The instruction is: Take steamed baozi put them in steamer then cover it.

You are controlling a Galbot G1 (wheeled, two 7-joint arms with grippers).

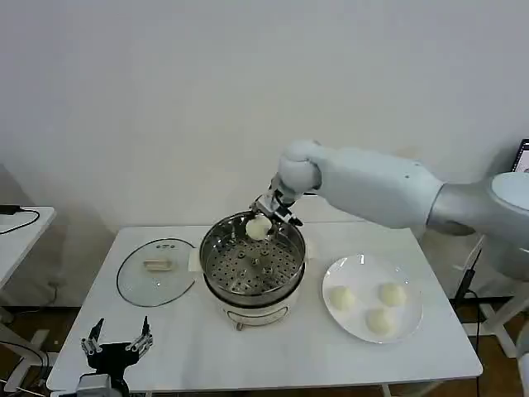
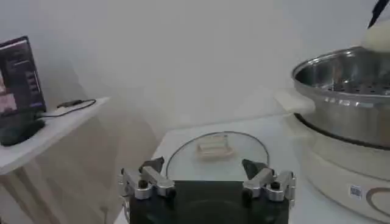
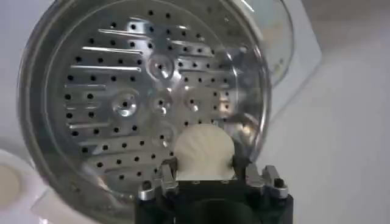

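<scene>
One bun (image 1: pixel 258 227) is held in the right end effector (image 1: pixel 266 217), whose fingers are clenched on its two sides. It hangs over the far part of the steamer (image 1: pixel 252 263), above the perforated tray and not touching it. In the right wrist view the same bun (image 3: pixel 203 152) sits between the two fingers with the holed tray (image 3: pixel 140 91) below it.

The steamer stands near the middle of the tabletop (image 1: pixel 273 347), a little toward the far edge, on its white base. Its pot has no bun lying in it.

Three other buns (image 1: pixel 341 298) lie on a white plate (image 1: pixel 347 277), which is just beside the steamer toward the right edge of the tabletop.

The glass lid (image 1: pixel 157 271) lies flat on the tabletop on the other side of the steamer, toward the left edge, with its cream handle up.

The left end effector (image 1: pixel 116 341) is held well above the near left corner of the tabletop, its fingers spread apart and grasping nothing. In the left wrist view this end effector (image 2: pixel 207 178) points at the lid (image 2: pixel 216 155).
</scene>
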